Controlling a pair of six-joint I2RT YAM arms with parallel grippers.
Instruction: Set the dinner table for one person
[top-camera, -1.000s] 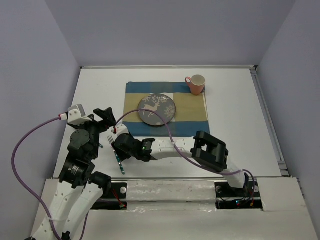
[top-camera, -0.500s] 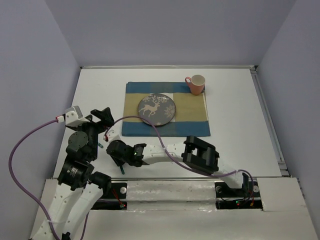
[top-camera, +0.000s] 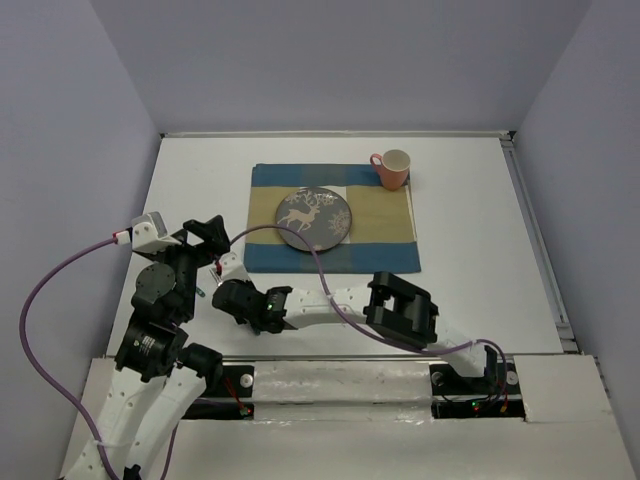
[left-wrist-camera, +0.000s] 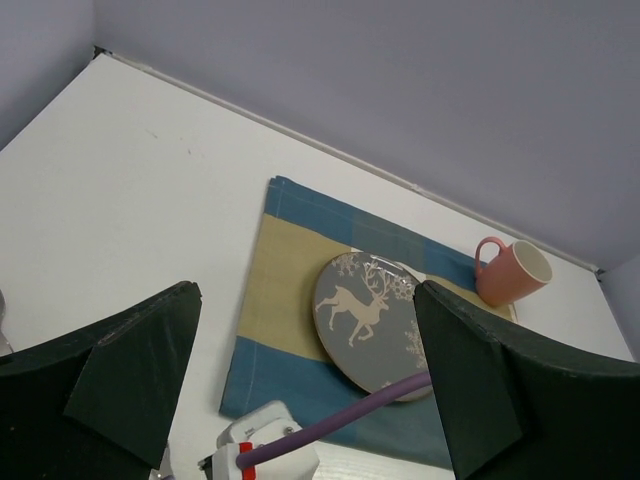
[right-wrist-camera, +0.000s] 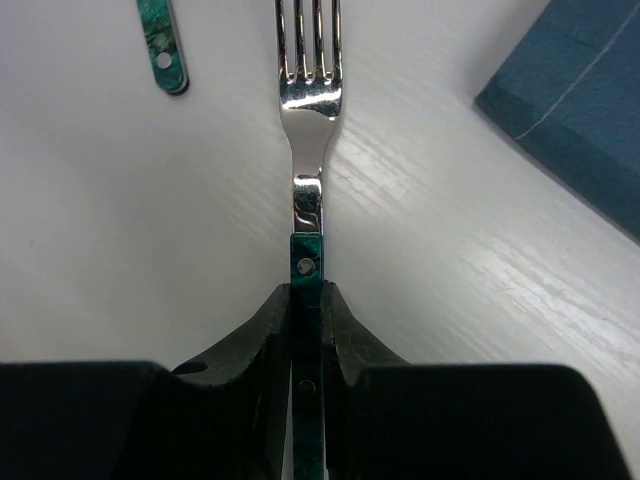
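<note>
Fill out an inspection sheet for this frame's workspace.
Surface: white dinner table, no spills seen.
Job's things: deer plate on placemat; pink mug at its far right corner; fork; second green-handled utensil beside it, head out of view.
Clutter: nothing seen.
Grippers: right gripper, fingers shut on fork handle; left gripper open, empty.
Cables: purple cables arc off both arms.
Surroundings: plain lavender walls.

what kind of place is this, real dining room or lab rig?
Most likely a lab test cell: a plain white tabletop boxed in by blank lavender walls, with a staged setting of patchwork mat, deer plate and pink mug.
</note>
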